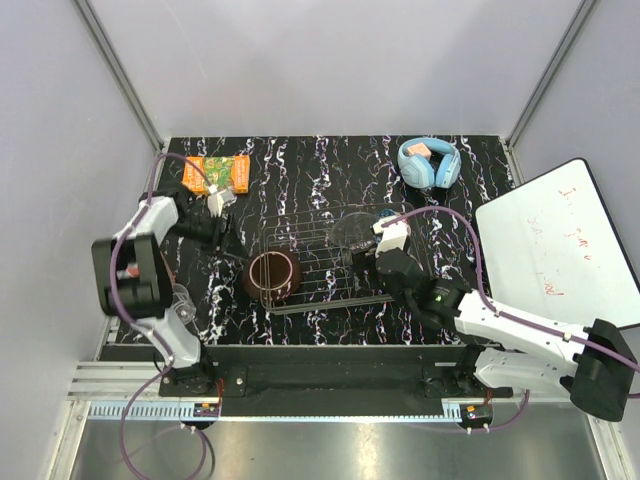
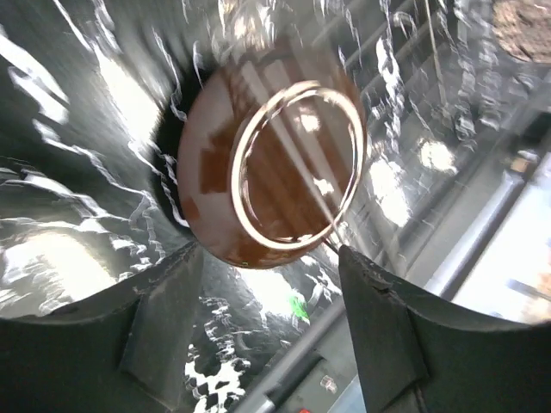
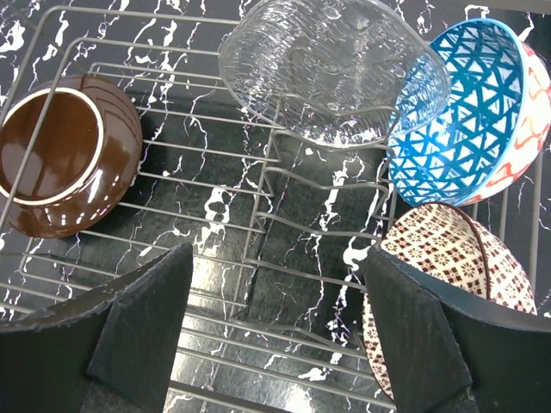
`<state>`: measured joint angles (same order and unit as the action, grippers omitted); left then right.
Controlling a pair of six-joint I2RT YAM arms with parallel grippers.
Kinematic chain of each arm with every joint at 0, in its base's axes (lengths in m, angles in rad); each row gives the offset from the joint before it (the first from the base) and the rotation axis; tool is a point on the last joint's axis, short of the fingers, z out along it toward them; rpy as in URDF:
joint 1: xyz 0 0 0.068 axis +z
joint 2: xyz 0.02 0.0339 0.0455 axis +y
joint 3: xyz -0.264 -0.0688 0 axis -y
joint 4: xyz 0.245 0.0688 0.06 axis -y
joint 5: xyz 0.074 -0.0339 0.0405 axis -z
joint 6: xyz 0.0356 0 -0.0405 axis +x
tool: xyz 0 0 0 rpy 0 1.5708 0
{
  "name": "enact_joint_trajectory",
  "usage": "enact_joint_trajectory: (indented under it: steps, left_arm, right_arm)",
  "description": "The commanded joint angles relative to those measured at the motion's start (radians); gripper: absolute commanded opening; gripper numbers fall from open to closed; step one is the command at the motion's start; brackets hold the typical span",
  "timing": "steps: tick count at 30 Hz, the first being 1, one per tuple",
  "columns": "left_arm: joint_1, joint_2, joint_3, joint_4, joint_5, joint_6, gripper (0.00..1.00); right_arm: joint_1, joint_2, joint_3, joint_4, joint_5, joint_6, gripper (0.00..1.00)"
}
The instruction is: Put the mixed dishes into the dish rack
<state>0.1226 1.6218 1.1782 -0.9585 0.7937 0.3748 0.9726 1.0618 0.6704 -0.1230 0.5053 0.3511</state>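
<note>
The dark wire dish rack (image 1: 325, 268) lies mid-table. A glossy brown-red bowl with a white rim (image 1: 274, 275) lies on its side at the rack's left end; it also shows in the left wrist view (image 2: 275, 163), blurred, and in the right wrist view (image 3: 65, 163). The clear glass bowl (image 3: 331, 69), blue patterned bowl (image 3: 465, 112) and beige patterned bowl (image 3: 439, 284) lean in the rack (image 3: 284, 172). My left gripper (image 2: 271, 292) is open and empty just left of the brown-red bowl. My right gripper (image 3: 275, 301) is open and empty above the rack's wires. The pink cup is out of view.
An orange-green book (image 1: 218, 172) lies at the back left and light blue headphones (image 1: 430, 163) at the back right. A whiteboard (image 1: 560, 240) leans off the table's right side. Something clear (image 1: 182, 300) stands by the left arm's base.
</note>
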Motion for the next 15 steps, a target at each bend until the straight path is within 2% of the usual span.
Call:
enact_joint_trajectory:
  steps: [1,2,6,15]
  left_arm:
    - [0.058,0.211,0.090,-0.304,0.300,0.344,0.64]
    - [0.066,0.278,0.104,-0.340,0.317,0.386,0.63]
    - [0.110,0.377,0.127,-0.451,0.349,0.554,0.63]
    - [0.153,0.421,0.118,-0.391,0.300,0.561,0.64]
  right_arm:
    - [0.003,-0.022,0.063,-0.030,0.018,-0.012,0.88]
    - [0.003,-0.019,0.073,-0.041,0.015,-0.009,0.88]
    - [0.002,0.007,0.101,-0.053,0.010,-0.004,0.88]
    - [0.003,0.063,0.150,-0.070,-0.008,-0.008,0.89]
